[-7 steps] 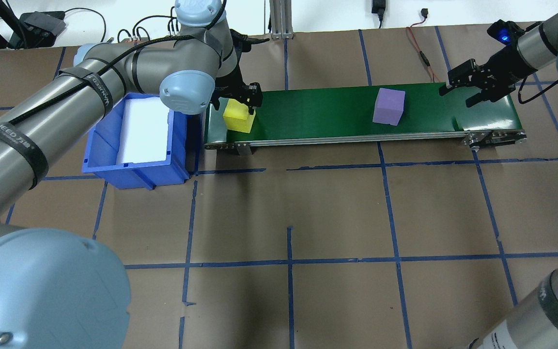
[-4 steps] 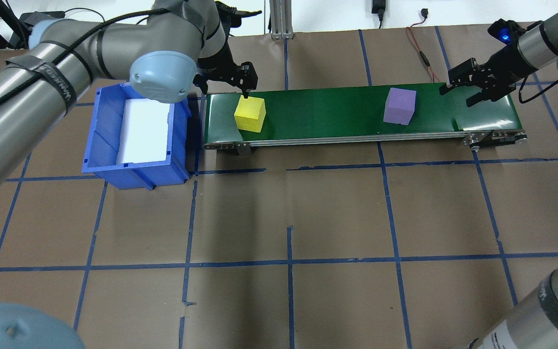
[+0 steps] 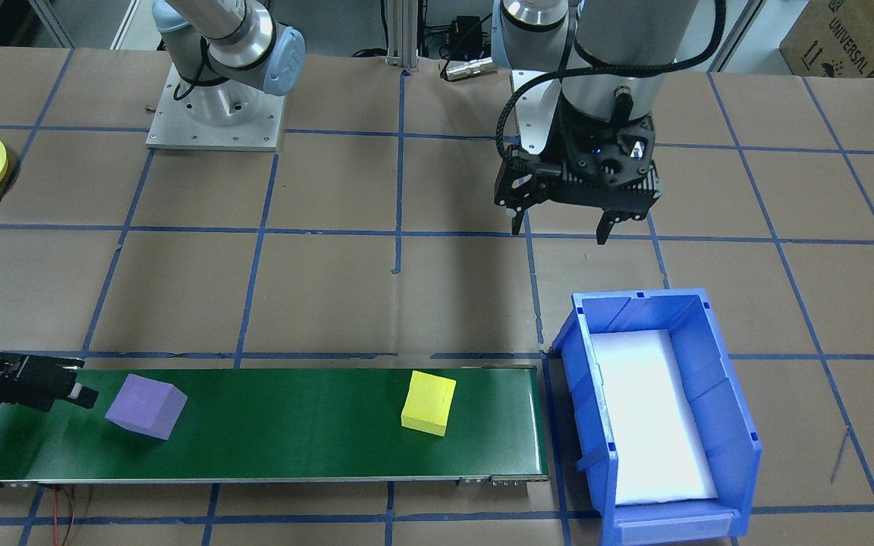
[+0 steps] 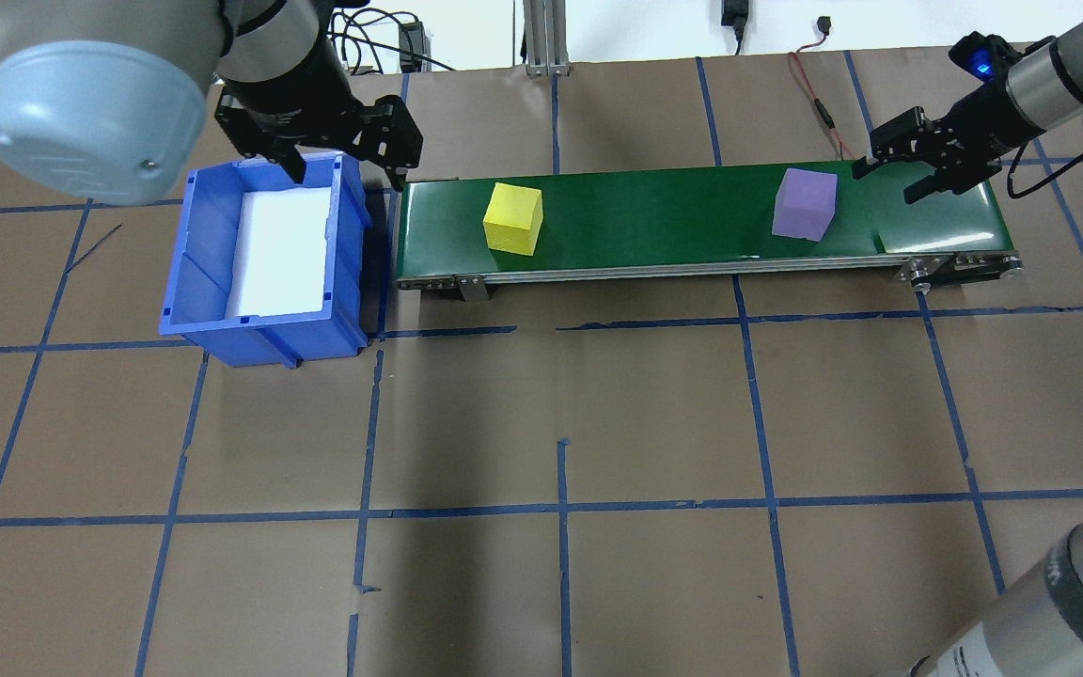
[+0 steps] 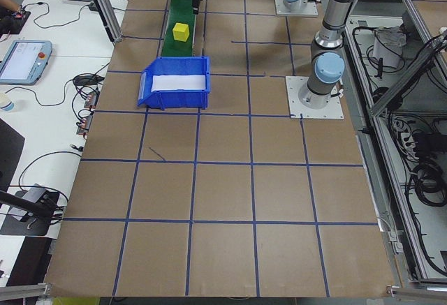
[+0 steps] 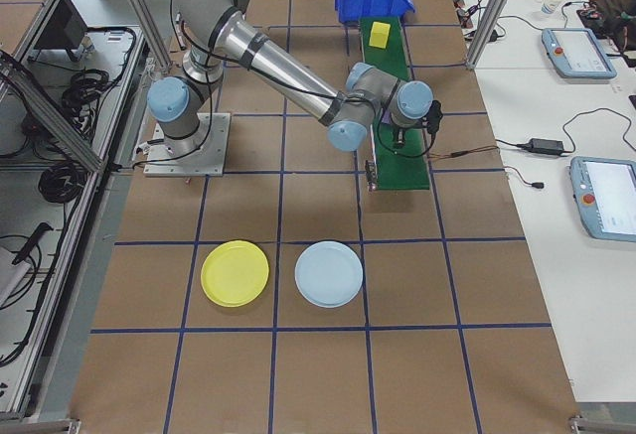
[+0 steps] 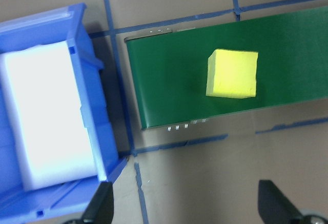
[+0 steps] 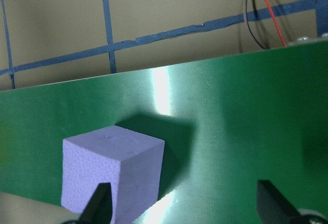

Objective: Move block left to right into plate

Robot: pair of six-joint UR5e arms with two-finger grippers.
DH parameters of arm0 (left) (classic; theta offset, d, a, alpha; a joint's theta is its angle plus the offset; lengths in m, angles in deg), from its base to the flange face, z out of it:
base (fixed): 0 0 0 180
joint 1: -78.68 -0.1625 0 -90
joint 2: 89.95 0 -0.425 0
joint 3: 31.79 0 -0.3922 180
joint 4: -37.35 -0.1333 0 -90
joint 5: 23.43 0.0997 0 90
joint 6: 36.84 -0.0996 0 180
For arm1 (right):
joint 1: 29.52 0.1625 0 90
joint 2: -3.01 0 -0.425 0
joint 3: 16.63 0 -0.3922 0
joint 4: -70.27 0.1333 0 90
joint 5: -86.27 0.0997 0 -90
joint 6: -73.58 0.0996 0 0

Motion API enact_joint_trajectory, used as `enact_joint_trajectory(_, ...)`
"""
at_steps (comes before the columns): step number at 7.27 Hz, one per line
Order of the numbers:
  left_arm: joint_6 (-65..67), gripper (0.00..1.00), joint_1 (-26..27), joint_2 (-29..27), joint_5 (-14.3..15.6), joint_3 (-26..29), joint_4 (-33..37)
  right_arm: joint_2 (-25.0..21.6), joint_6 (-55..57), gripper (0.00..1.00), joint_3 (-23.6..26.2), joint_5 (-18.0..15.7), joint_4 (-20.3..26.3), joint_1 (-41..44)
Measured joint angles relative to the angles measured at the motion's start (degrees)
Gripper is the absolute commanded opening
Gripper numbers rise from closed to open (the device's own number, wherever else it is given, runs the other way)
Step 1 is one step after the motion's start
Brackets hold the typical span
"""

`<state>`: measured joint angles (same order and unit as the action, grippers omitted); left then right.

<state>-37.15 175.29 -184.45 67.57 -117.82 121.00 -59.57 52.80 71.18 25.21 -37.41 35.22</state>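
While the yellow block is sitting on the green belt, the left gripper is hanging released, empty | overhead: right gripper is gaping beside the purple block | right side: yellow plate is lying well apart

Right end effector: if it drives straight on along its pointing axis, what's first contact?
Most likely the purple foam cube on the green conveyor belt: it sits ahead of the open right end effector, nearer one finger. Depth is uncertain.
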Motion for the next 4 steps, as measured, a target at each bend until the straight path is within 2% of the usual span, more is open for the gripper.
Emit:
enact_joint_trajectory(2,0.1,1.00,-1.3,1.5,-0.1,-0.1,3.7,0.0,0.6,1.00,0.1,0.6,-0.1,0.0)
enact_joint_trajectory(4,0.5,1.00,-1.4,1.8,0.1,-0.2,4.1,0.0,0.6,1.00,0.1,0.6,-0.1,0.0)
